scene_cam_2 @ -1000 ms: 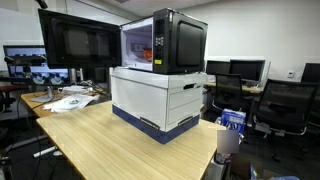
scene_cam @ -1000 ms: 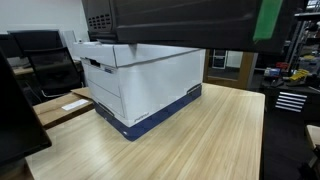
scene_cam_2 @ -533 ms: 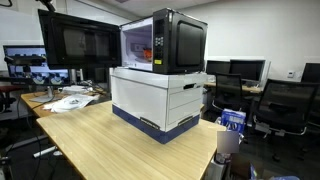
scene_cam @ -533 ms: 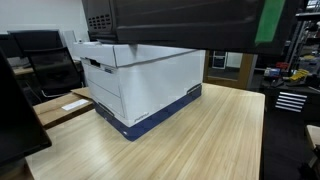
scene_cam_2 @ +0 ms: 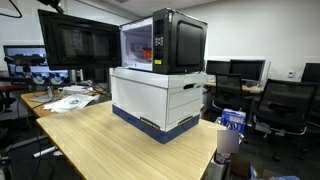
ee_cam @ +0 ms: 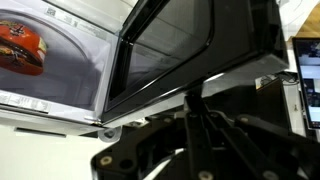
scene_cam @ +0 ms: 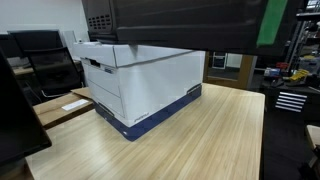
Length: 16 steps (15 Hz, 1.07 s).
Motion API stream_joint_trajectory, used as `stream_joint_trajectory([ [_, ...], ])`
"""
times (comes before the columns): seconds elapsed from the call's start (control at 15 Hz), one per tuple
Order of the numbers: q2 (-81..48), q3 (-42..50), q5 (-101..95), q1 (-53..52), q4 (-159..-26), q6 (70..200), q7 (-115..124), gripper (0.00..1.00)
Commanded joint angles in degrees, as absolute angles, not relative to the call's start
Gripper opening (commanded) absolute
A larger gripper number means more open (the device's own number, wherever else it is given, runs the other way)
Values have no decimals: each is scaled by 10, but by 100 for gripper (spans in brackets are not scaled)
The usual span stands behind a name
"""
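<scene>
A black microwave [scene_cam_2: 172, 40] stands on a white and blue cardboard box [scene_cam_2: 160, 98] on a wooden table [scene_cam_2: 95, 140]. In the wrist view its dark glass door [ee_cam: 170, 45] stands wide open. The lit white cavity to the left of the door holds a red-orange object [ee_cam: 22, 48], which also shows in an exterior view [scene_cam_2: 148, 52]. My gripper [ee_cam: 190, 98] comes up from the bottom of the wrist view. It is shut, with its tips together right at the door's lower edge. The arm itself is barely seen, at the top left of the second exterior view.
The box [scene_cam: 140, 80] fills the back of the table [scene_cam: 200, 140]. Papers [scene_cam_2: 65, 100] lie on a neighbouring desk. Office chairs [scene_cam_2: 285, 105] and monitors [scene_cam_2: 75, 45] surround the table. A drawer unit [scene_cam: 290, 100] stands past the table's side, and a blue-white packet [scene_cam_2: 232, 122] sits off its corner.
</scene>
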State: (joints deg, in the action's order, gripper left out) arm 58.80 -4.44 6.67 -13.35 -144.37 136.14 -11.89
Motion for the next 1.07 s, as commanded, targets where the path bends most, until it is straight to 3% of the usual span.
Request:
stream_joint_trajectory([
  [0.0, 597, -77, 30, -94, -1508, 1428, -73, 1],
  [0.2, 601, -85, 11, -85, -1509, 1428, -54, 1],
  [0.67, 538, -29, -11, -31, -1377, 1253, -46, 1],
  [1.0, 467, 31, -24, 39, -1327, 1250, -34, 2],
])
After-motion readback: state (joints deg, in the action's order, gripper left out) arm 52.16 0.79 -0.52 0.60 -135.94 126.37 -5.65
